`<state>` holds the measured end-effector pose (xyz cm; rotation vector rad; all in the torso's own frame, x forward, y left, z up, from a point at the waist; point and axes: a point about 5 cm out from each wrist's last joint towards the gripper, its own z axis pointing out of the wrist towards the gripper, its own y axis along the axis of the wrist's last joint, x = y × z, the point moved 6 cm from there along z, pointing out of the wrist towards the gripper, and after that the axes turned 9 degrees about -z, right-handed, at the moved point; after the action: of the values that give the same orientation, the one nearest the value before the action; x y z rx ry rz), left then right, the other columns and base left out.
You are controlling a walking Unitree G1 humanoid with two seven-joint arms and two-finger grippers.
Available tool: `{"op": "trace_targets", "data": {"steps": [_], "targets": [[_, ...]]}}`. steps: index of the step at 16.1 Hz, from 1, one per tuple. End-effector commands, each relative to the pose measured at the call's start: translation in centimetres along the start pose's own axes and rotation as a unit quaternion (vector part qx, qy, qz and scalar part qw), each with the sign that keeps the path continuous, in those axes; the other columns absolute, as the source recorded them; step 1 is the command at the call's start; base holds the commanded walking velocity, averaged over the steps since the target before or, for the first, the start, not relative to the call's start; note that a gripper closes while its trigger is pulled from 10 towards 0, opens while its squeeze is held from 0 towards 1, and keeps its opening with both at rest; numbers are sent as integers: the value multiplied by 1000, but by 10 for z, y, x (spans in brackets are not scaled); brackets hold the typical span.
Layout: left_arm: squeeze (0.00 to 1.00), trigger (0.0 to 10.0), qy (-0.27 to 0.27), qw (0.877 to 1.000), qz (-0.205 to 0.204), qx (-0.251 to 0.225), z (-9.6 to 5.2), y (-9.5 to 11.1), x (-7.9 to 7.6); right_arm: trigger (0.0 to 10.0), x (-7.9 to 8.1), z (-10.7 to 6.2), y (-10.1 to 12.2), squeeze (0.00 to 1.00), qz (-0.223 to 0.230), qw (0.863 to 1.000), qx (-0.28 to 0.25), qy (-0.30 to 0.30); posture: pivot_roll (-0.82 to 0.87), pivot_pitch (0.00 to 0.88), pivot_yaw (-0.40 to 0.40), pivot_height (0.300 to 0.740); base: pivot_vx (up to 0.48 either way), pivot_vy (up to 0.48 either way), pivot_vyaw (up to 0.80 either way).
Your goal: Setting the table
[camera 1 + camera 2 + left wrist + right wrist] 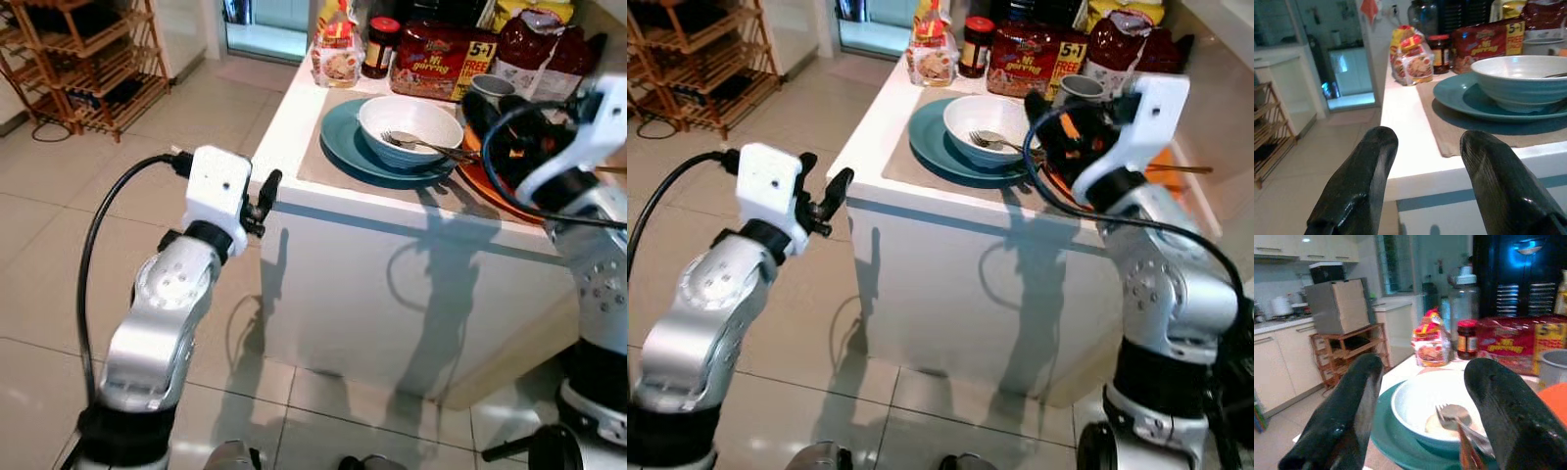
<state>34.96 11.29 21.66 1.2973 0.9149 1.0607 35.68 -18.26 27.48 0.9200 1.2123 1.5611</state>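
Note:
A white bowl (392,116) sits on a teal plate (338,137) on a beige placemat (313,162) at the corner of the white table (294,108). A fork (416,144) lies in the bowl, its handle pointing right. My right gripper (1058,122) hovers open just right of the bowl, over an orange plate (1161,162). In the right wrist view the fork (1449,416) runs toward the gap between the fingers (1508,406). My left gripper (826,171) is open and holds nothing, beside the table's left edge a little above tabletop height.
Along the table's back stand a bread bag (338,49), a dark jar (380,46), red noodle packs (441,59) and a grey cup (490,86). A wooden rack (88,59) stands on the tiled floor at the far left.

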Motion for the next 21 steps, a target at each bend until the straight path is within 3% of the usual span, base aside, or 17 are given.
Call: {"op": "trace_targets", "data": {"steps": [1, 3, 5, 6, 7, 8, 10, 16, 21], "targets": [[0, 10000, 0, 1000, -8, 0, 5, 3, 0, 10000, -13, -10, 1, 1000, 12, 999, 0, -39, 58, 1, -45, 740, 0, 0, 0], [0, 10000, -25, 999, -5, -24, 2, 10, -10, 10000, 1, -28, 3, 1000, 29, 999, -17, -18, 51, 0, -34, 740, 0, 0, 0], [0, 10000, -15, 999, -21, -27, -3, 8, -12, 10000, 10, -45, -16, 1000, -34, 998, 9, -47, 50, 0, -41, 740, 0, 0, 0], [0, 10000, -11, 1000, -20, -22, -7, 3, -11, 10000, 9, -51, -25, 0, -65, 995, 19, -79, 45, 6, -52, 740, 0, 0, 0], [0, 10000, -3, 1000, -10, -25, -14, 0, -9, 10000, 12, -58, -29, 0, -105, 988, 11, -112, 42, 11, -58, 740, 0, 0, 0], [0, 10000, 13, 999, -22, -34, -19, 1, -3, 10000, 28, -57, -28, 0, -123, 989, 6, -77, 37, 16, -57, 740, 0, 0, 0], [0, 10000, 21, 998, -34, -54, -23, 12, -1, 10000, 36, -50, -12, 0, -58, 994, -34, -91, 31, 25, -48, 740, 133, 0, 0], [0, 10000, 24, 998, -17, -56, -15, 17, 2, 10000, 41, -39, -33, 0, -27, 995, -1, -92, 26, 17, -44, 740, 383, 0, -592], [0, 10000, 45, 997, -9, -58, -14, 21, 16, 10000, 50, -27, -24, 0, -18, 998, -5, -60, 27, 23, -60, 740, 409, 0, 0]]}}
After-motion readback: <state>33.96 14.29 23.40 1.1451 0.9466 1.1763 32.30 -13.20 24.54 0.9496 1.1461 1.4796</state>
